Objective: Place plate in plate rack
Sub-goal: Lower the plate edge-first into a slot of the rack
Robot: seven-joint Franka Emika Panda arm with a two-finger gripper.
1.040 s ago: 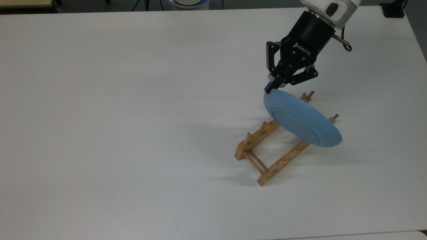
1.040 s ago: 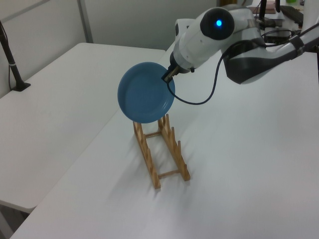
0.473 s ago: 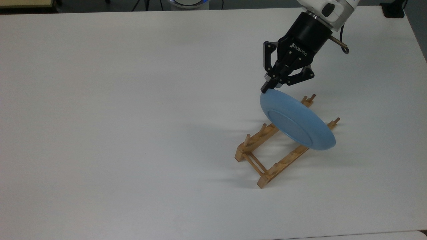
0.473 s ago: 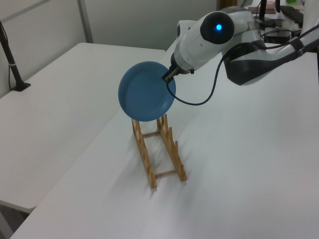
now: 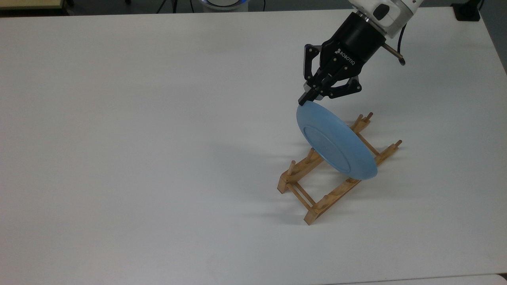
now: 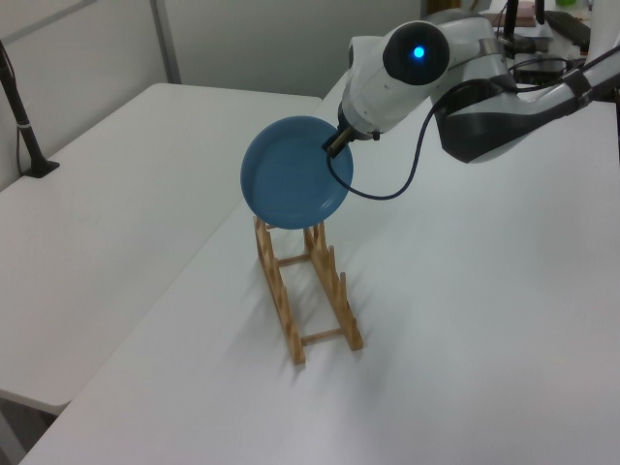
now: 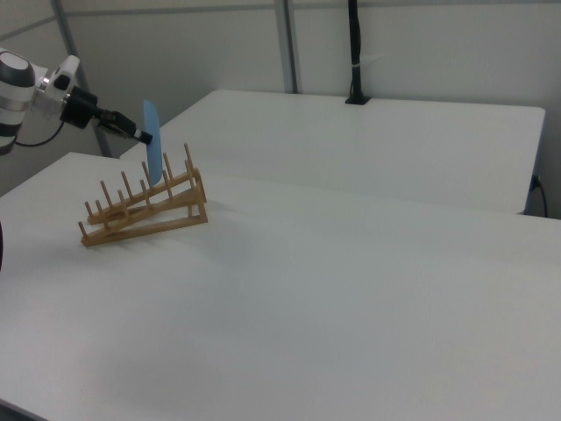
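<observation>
Where the black two-finger gripper [image 5: 304,98] met the rim of the round, glossy light-blue plate [image 5: 336,144], its fingers were clamped tight on that edge, and the plate hung from them nearly on edge above the small light-brown wooden plate rack [image 5: 317,186] with its two parallel rails and upright pegs. In the top view the plate's plain underside faced the camera and covered the middle stretch of the rack, its lower edge lying over the rail nearer the top view's right. In the left view the hollow face of the plate [image 6: 295,172] showed, with the gripper [image 6: 332,148] pinching the rim at the left view's upper right, and the plate's bottom sat level with the peg tops at the far end of the rack [image 6: 307,291]. The right view showed the plate [image 7: 152,150] as a thin, nearly upright sliver among the taller pegs of the rack [image 7: 145,210], held by the gripper [image 7: 140,134] from the right view's left. Whether the plate's lower edge touched the rails could not be told. The rack stood on the white table [image 5: 158,138], and the white arm [image 6: 455,73] reached in from the left view's upper right.
</observation>
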